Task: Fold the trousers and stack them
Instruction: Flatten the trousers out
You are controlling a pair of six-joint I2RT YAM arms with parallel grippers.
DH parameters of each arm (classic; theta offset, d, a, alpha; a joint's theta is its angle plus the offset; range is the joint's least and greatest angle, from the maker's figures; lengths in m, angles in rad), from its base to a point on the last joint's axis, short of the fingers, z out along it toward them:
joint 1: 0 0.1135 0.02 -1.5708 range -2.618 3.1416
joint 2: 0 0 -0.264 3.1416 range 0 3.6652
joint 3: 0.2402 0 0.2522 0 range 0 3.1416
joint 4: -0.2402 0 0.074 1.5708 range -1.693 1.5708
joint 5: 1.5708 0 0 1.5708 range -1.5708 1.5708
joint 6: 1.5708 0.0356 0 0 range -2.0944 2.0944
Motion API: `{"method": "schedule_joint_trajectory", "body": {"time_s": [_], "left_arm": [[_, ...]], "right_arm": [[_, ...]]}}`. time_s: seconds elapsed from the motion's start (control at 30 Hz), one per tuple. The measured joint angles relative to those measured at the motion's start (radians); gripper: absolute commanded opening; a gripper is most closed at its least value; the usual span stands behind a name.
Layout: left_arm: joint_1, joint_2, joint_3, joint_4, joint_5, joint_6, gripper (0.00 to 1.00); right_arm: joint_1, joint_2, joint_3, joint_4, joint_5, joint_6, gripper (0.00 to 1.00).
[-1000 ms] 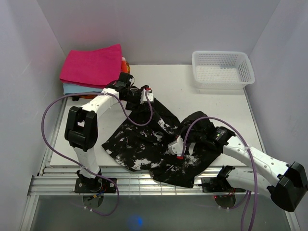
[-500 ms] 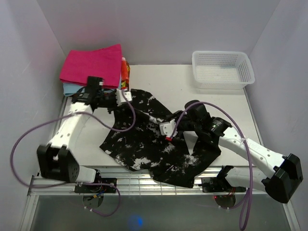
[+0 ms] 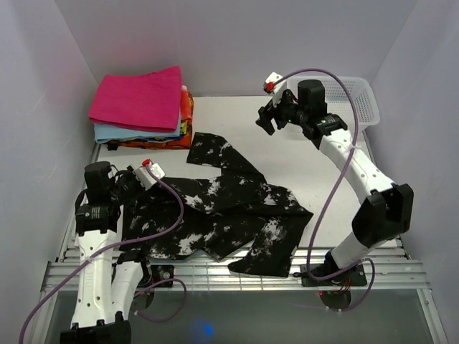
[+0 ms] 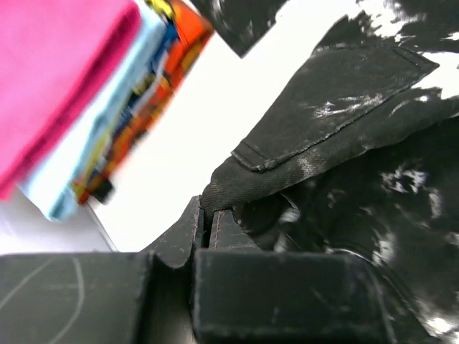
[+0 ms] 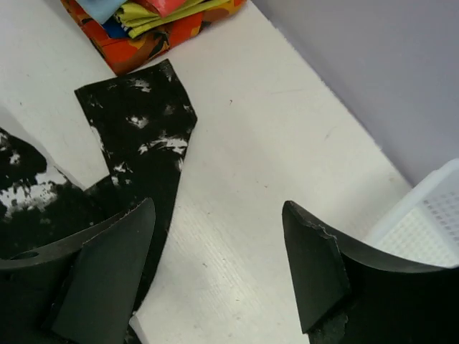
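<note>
— Overhead?
— The trousers (image 3: pixel 229 208) lie crumpled across the table's (image 3: pixel 287 154) near half. The left gripper (image 3: pixel 140 186) is at their left edge, the right gripper (image 3: pixel 267 118) up by the basket (image 3: pixel 358 93).
— Left wrist?
— Jaws pinched together on a seamed fold of the trousers.
— Right wrist?
— Fingers (image 5: pixel 107 272) wide apart, nothing between them; one leg lies on the table below.

No lettering can be read (the orange cloth (image 4: pixel 183 54) shows only blurred print).
</note>
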Motion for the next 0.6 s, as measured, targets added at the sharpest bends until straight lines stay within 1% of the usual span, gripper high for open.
{"method": "schedule_joint_trajectory", "body": {"time_s": [0.07,0.17,0.27,0.4,0.5,0.6], "left_arm": [[0.003,-0.021,-0.03,-0.006,-0.02,-0.025,0.0],[0.005,-0.046,-0.033,-0.006,-0.03,-0.052,0.0],[0.005,-0.054,-0.029,-0.009,-0.03,-0.073,0.0],[0.005,-0.011,-0.001,-0.016,-0.031,-0.092,0.0],[0.005,0.033,0.023,-0.014,-0.03,-0.104,0.0],[0.005,0.064,0.04,-0.014,-0.03,-0.118,0.0]], "right_arm": [[-0.054,0.086,0.075,-0.029,-0.039,0.072,0.75],[-0.056,0.218,0.139,-0.082,-0.092,0.132,0.7],[-0.028,0.366,0.184,-0.124,-0.117,0.154,0.69],[0.019,0.523,0.188,-0.161,-0.108,0.151,0.7],[0.061,0.582,0.19,-0.174,-0.079,0.135,0.75],[0.119,0.619,0.207,-0.172,-0.026,0.103,0.74]]}}
